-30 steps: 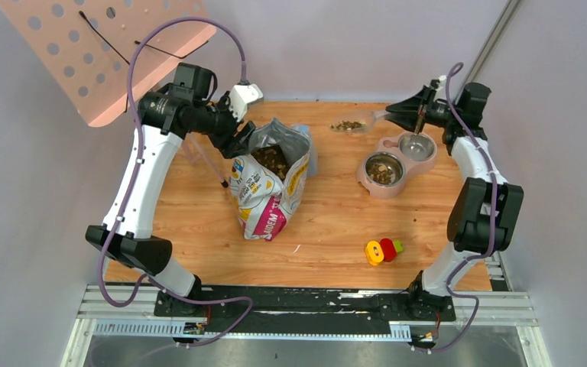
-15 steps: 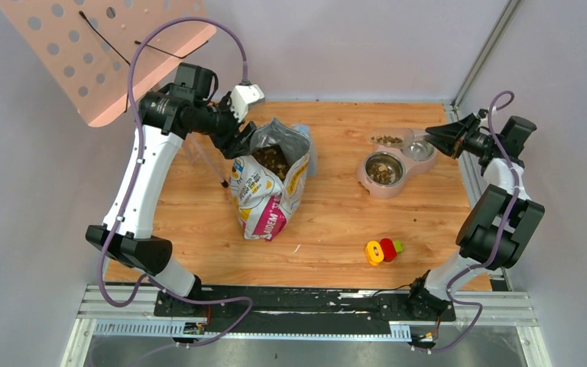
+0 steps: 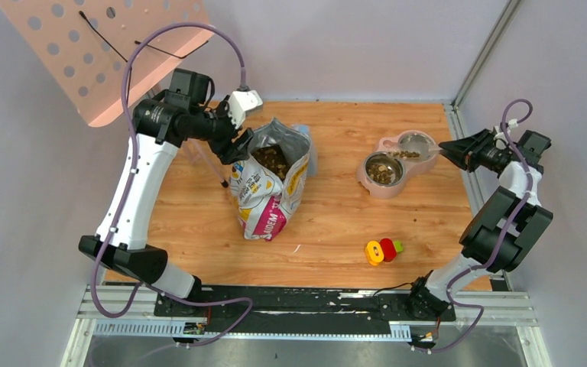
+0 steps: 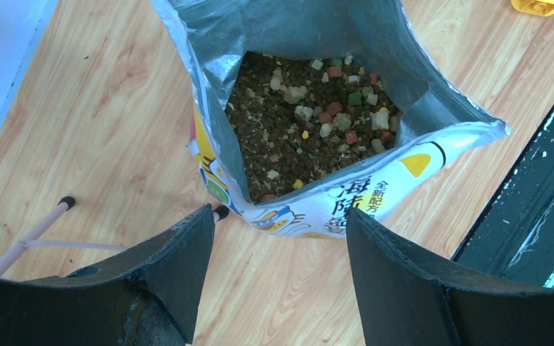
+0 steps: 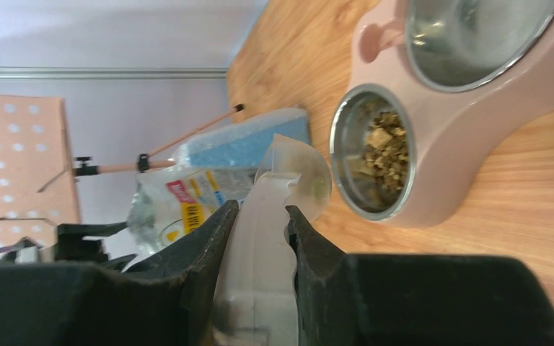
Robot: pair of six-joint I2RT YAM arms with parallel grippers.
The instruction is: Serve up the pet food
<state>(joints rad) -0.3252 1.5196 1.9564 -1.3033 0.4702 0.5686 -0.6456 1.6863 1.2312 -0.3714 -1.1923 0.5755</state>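
Pet food [image 4: 296,137] is seen in the open bag [image 4: 321,207] and in the left bowl [image 5: 343,162] of the pink stand [image 5: 469,137], far right. Left gripper [image 4: 281,216] is spread wide above the bag; right gripper [image 5: 260,209] is clamped on a clear scoop [image 5: 293,176].

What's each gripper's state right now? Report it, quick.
Left gripper: open, empty, over the food bag.
Right gripper: closed on the handle of the clear scoop.

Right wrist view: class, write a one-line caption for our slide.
Right gripper holds a clear scoop near the pink double stand; kibble lies in one steel bowl.
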